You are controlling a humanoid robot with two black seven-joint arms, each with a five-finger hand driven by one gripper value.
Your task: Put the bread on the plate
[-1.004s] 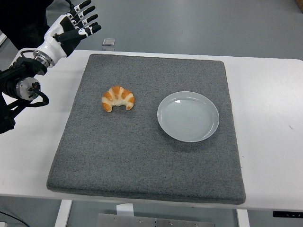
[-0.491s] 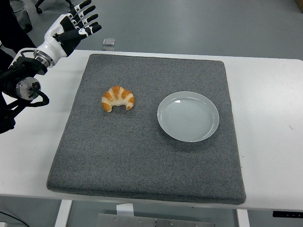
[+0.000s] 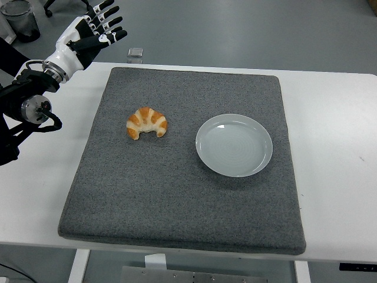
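A golden croissant (image 3: 146,122) lies on the grey mat (image 3: 177,200), left of centre. To its right an empty pale round plate (image 3: 234,145) rests on the same mat. My left hand (image 3: 94,30) hovers at the upper left, beyond the mat's far left corner and well away from the croissant. Its fingers are spread and hold nothing. The right arm does not show.
The mat covers most of the white table (image 3: 336,147). A small clear block (image 3: 135,53) stands at the table's far edge beyond the mat. A dark bin (image 3: 20,17) stands on the floor at the top left.
A dark figure at the top left corner has moved mostly out of view, uncovering the floor and a bin. My left hand and the croissant have stayed put.
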